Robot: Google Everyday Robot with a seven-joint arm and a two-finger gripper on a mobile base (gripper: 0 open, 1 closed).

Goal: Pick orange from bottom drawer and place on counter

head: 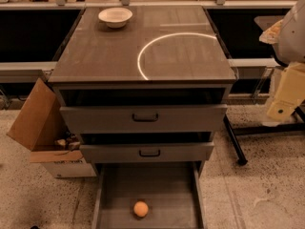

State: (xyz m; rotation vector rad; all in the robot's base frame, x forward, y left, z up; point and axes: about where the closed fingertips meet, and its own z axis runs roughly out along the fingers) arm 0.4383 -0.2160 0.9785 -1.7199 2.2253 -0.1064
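Cabinet with three drawers pulled out, seen from the front and above. The orange (140,208) lies on the floor of the bottom drawer (162,185), near its front edge and a little left of centre, clear of both side walls and with nothing else beside it. The middle drawer (147,152) and top drawer (143,119) stand out less far, so the fruit is open from above. On the table (95,51) – the cabinet's glossy dark top, crossed by a bright arc of reflected light – a white bowl (115,17) sits near the back left corner; the rest of the surface shown is bare. The gripper (285,99), taken here to be the cream-coloured end of the arm at the right edge of the view, hangs beside the cabinet at about the height of the top drawer, well apart from the orange; whether it is released or clenched cannot be told. A cardboard box (33,116) leans at the cabinet's left. Step in hand, as judged: the approach – the pick is not yet begun. The next move calls for bringing the gripper left and down over the bottom drawer, clear of the projecting middle drawer front, then descending onto a round fruit that is likely to roll if nudged off centre.
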